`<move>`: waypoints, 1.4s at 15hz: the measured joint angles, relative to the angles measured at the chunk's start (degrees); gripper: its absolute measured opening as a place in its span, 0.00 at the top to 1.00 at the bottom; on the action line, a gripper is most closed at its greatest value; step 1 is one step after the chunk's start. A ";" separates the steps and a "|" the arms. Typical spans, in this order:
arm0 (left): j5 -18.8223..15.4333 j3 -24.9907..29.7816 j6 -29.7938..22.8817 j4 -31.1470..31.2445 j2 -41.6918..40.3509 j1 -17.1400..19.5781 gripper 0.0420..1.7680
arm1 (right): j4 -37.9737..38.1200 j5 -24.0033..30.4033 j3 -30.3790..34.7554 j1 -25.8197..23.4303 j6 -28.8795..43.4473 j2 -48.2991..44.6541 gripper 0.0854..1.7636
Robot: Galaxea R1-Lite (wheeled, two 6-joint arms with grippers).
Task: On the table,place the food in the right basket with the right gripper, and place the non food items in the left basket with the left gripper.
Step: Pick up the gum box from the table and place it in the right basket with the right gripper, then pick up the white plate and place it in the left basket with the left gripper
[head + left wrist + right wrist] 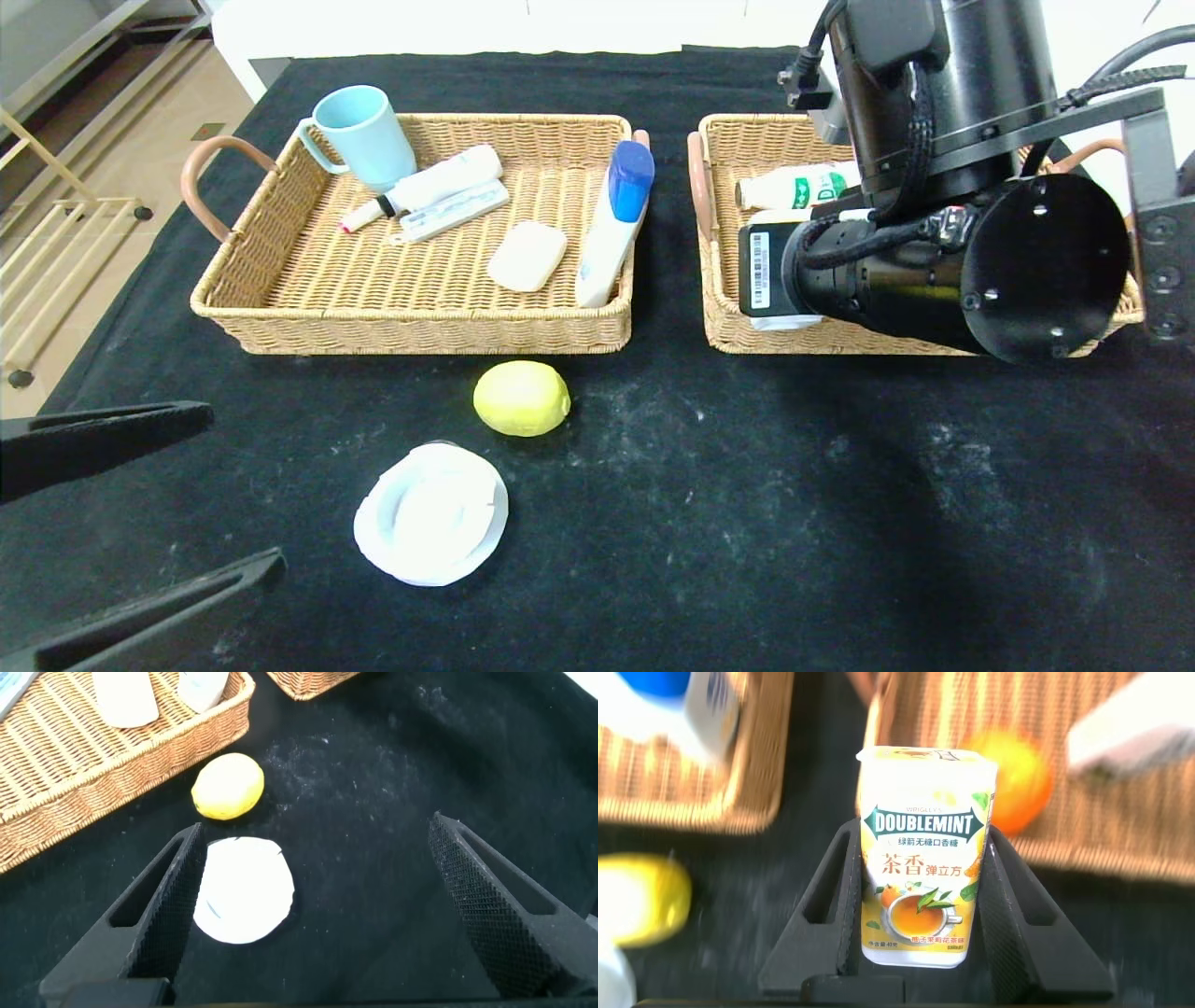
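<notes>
I am carrying a white and yellow Doublemint gum tub [921,854], my right gripper [921,905] clamped on it, above the right wicker basket [724,322]. Next: lowering and releasing. My left gripper [318,905] is waiting wide open and empty near the yellow lemon [521,399].

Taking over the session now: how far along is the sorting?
Mostly done: left basket holds a cup, tubes and soap; right basket has a bottle. In hand: right pincer grips a Doublemint tub near that basket. Left: lemon and white lid on the table; left pincer open.
</notes>
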 joint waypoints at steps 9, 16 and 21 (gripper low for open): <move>-0.02 -0.11 0.00 -0.11 -0.37 0.00 0.03 | -21.63 0.30 -0.10 -5.14 -10.59 5.79 0.57; -0.02 -0.26 0.00 -0.05 -0.72 0.00 0.03 | -22.15 0.33 -0.48 -6.47 -11.01 7.69 0.45; -0.02 -0.22 0.02 -0.02 -0.74 0.00 0.03 | -22.15 0.22 -0.15 -6.42 -11.03 7.72 0.25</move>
